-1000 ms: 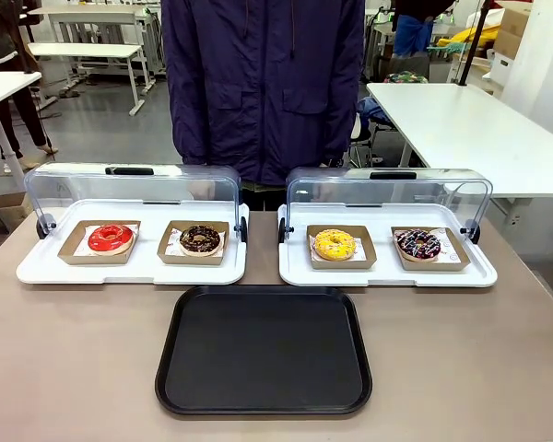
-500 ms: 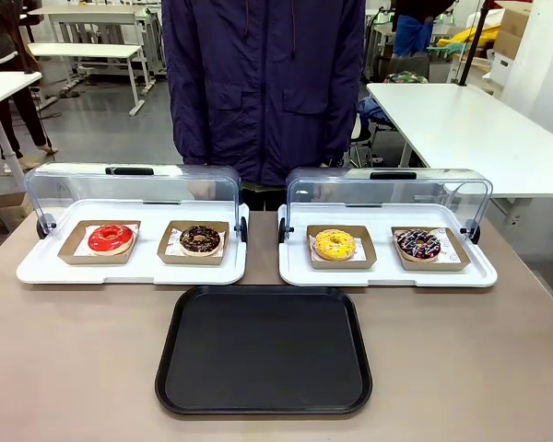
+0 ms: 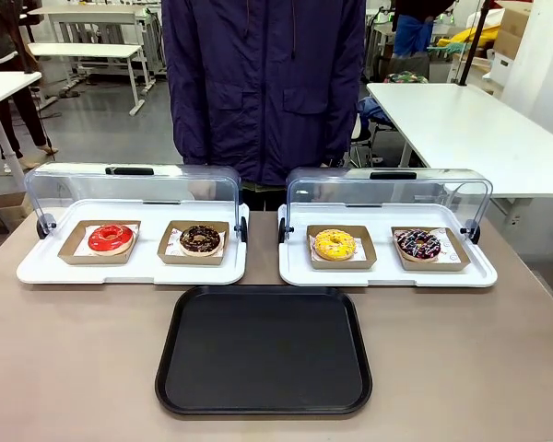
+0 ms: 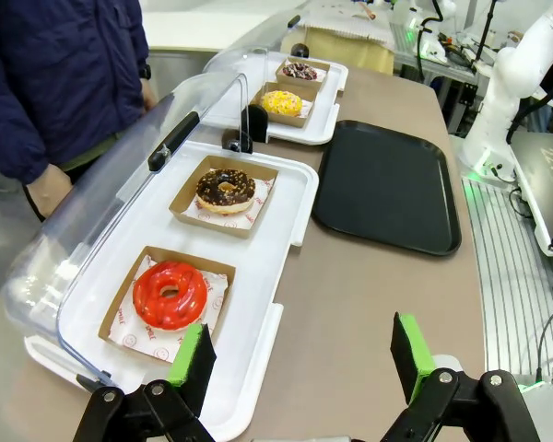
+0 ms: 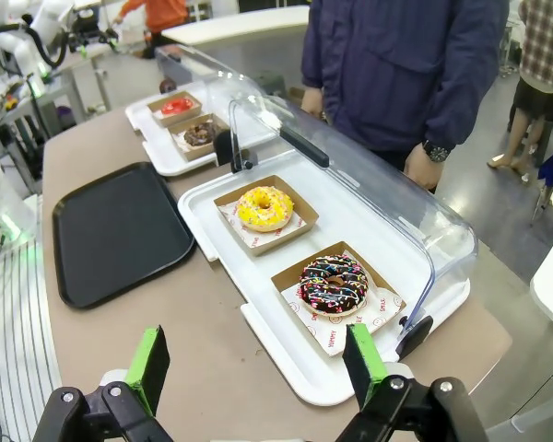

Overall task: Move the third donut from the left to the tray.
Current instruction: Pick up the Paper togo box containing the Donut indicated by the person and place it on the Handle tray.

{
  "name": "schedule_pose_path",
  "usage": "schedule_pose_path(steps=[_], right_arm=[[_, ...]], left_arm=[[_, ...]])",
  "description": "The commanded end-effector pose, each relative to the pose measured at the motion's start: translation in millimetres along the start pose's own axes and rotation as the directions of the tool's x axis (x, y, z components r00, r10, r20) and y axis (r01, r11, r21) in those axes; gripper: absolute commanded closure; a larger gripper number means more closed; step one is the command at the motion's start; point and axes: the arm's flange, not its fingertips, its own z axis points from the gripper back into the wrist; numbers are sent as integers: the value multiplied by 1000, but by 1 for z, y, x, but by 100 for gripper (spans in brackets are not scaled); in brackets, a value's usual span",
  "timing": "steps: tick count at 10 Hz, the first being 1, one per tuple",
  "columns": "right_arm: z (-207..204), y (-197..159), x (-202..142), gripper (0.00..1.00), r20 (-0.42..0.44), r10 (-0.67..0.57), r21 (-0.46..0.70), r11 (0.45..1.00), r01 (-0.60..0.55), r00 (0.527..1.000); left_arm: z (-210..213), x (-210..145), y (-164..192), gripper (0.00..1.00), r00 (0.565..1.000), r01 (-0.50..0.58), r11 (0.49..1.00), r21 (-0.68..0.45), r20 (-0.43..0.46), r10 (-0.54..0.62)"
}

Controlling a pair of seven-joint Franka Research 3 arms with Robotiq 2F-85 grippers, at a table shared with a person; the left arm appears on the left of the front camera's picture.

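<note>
Sitting beyond right claw: yellow donut

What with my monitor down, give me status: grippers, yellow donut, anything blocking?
Left gripper, right gripper open, holding nothing. Yellow donut untouched in its cardboard tray, not yet on the black tray. Clear lid raised; path looks open.

Matt black plastic tray on a smooth, dull table; beyond the tray, glossy yellow icing on the donut, plain brown cardboard holder, clear shiny plastic lids.
</note>
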Motion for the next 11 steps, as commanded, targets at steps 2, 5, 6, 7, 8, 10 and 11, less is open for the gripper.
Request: schedule_pose_path(steps=[2, 5, 6, 7, 8, 10, 11], right_arm=[[-2, -1, 0, 0, 27, 19, -2, 1000, -19, 999], [-2, -1, 0, 0, 27, 19, -2, 1000, -19, 999], [-2, -1, 0, 0, 27, 19, -2, 1000, -19, 999], [-2, -1, 0, 0, 27, 19, -2, 1000, -19, 999], [-2, -1, 0, 0, 27, 19, -2, 1000, -19, 999], [-2, -1, 0, 0, 27, 19, -2, 1000, -19, 999], [-2, -1, 0, 0, 27, 19, -2, 1000, -19, 999]], left_arm=[[1, 2, -2, 0, 1000, -2, 1000, 0, -5, 2], [1, 2, -2, 0, 1000, -2, 1000, 0, -5, 2], [1, 2, -2, 0, 1000, -2, 1000, 0, -5, 2], [1, 2, -2, 0, 1000, -2, 1000, 0, -5, 2], [1, 2, -2, 0, 1000, -2, 1000, 0, -5, 2], [1, 2, -2, 0, 1000, -2, 1000, 0, -5, 2], [1, 2, -2, 0, 1000, -2, 1000, 0, -5, 2]])
